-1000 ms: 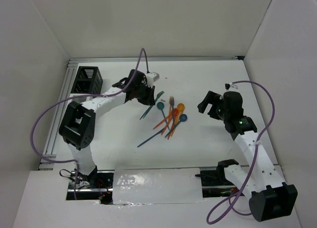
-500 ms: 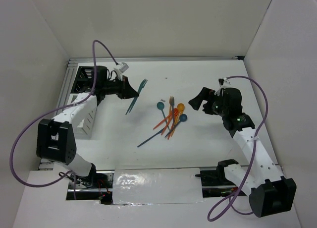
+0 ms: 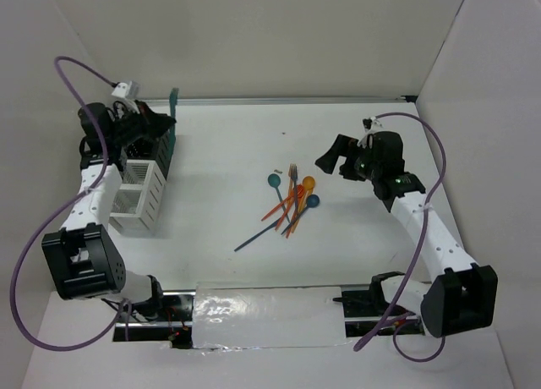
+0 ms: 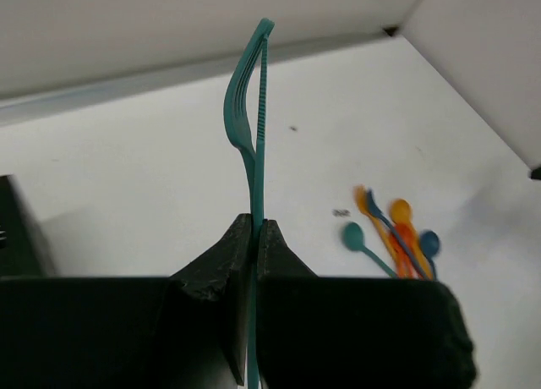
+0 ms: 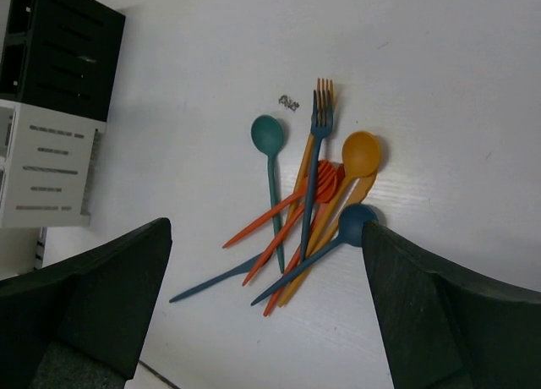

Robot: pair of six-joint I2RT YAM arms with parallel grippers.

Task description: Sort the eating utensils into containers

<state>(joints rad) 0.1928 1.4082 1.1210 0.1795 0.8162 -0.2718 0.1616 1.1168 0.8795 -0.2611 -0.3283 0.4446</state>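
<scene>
at the far left the containers stand in a row: a black bin at the back and a white bin nearer us. we cannot see any utensil inside either, so by our reading the sorting has barely begun.

the left gripper hovers over the black bin, clenched on one teal utensil low on its handle. its long axis runs straight out along the fingers, working end pointing away from the wrist. in the top view it stands close to upright above the bin's far right corner, tip toward the back wall. seen edge-on, we can still tell it is a fork. this is the one piece on its way.

mid-table lies the pile, all left to sort: a teal spoon, a dark blue fork, an orange spoon, a dark blue spoon and several slim orange and blue pieces. they fan out crossed, heads mostly toward the far side, handles toward the near left.

to the right, the right gripper hangs beside the pile, fingers spread wide, holding nothing.
</scene>
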